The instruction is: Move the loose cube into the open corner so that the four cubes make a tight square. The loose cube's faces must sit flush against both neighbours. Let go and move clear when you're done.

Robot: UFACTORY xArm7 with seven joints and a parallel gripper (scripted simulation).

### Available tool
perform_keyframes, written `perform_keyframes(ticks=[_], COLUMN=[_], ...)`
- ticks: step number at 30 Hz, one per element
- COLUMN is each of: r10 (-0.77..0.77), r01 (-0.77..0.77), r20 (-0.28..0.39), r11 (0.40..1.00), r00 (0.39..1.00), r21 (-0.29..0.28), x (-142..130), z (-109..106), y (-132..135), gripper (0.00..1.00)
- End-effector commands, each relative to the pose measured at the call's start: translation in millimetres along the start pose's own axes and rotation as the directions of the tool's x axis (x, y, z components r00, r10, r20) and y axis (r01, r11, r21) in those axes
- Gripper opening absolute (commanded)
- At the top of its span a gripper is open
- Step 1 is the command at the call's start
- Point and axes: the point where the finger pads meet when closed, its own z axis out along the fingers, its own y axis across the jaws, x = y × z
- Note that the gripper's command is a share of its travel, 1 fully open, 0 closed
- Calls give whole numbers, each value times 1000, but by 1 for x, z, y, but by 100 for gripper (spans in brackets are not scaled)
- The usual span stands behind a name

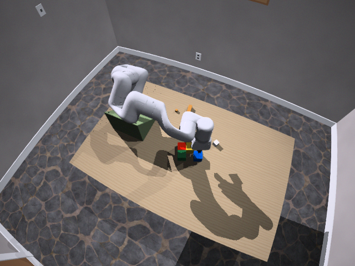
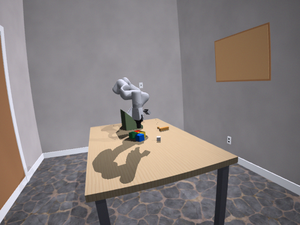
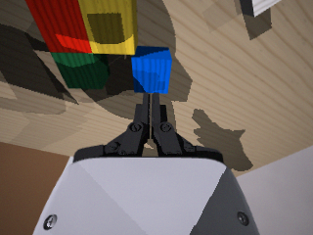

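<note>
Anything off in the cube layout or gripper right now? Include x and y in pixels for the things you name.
Yes. The blue cube (image 1: 197, 156) (image 2: 139, 137) (image 3: 152, 70) sits out of square: a gap separates it from the green cube (image 1: 181, 155) (image 2: 132, 135) (image 3: 80, 70), leaving the corner unfilled. The gripper (image 2: 138, 127) (image 3: 151, 103) is shut, holding nothing. Nothing looks spilled or damaged.
</note>
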Motion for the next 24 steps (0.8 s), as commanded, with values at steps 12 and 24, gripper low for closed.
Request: perform_keyframes(ticks=[12, 24], r10=[0, 0], r01=[0, 0], r20=[3, 3], r11=[1000, 1000], r00=[1000, 1000], r21=[-4, -4], x=[-1, 1], z=[-2, -2], y=[1, 55], gripper=[0, 0])
